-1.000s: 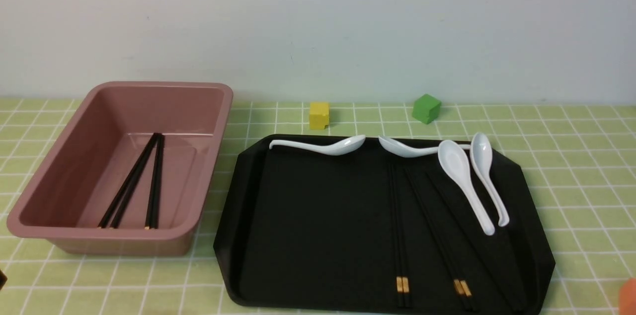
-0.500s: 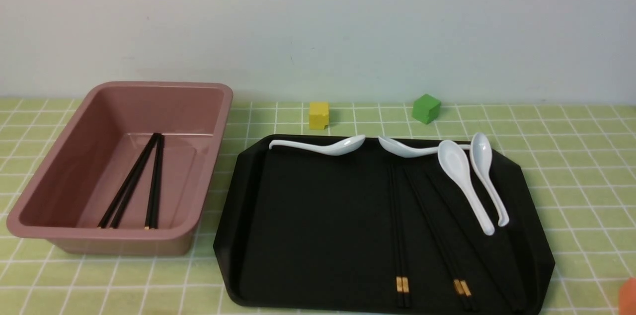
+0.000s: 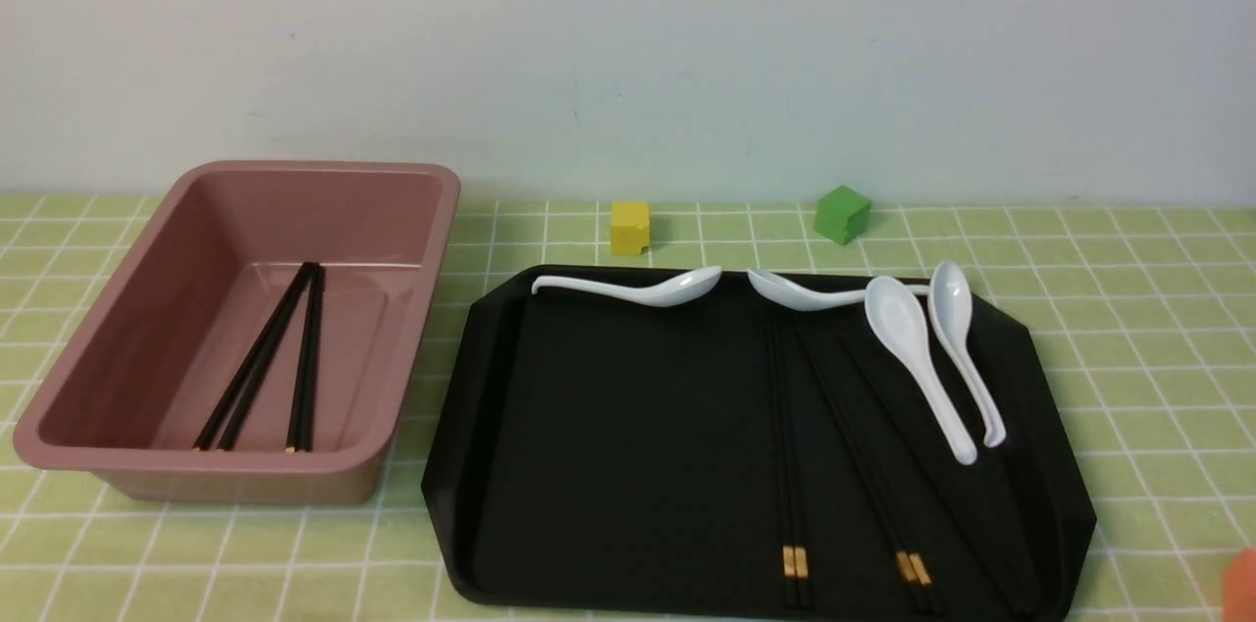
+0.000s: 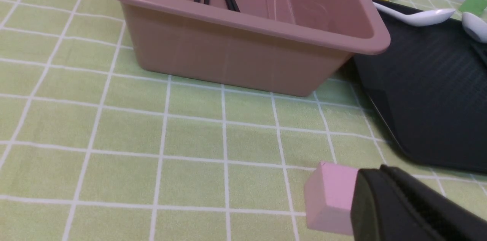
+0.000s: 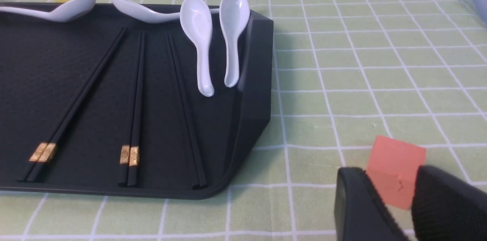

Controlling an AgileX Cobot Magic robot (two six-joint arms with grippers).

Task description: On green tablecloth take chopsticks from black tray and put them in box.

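A green tablecloth (image 3: 1128,308) covers the table. Toward its left edge, the pink box (image 3: 412,328) holds two pairs of chopsticks (image 3: 263,362). Right of it, the black tray (image 3: 608,426) carries three more pairs (image 3: 790,465) and four white spoons (image 3: 908,347). The left gripper (image 4: 399,210) is closed and empty. The right gripper (image 5: 393,203) stands slightly open, empty, beside an orange cube (image 5: 395,165).

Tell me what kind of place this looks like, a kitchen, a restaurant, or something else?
Probably a staged test table, not a real dining room. A green tablecloth runs up to a bare wall, and coloured cubes such as the yellow cube sit beside a black tray of chopsticks and a pink box.
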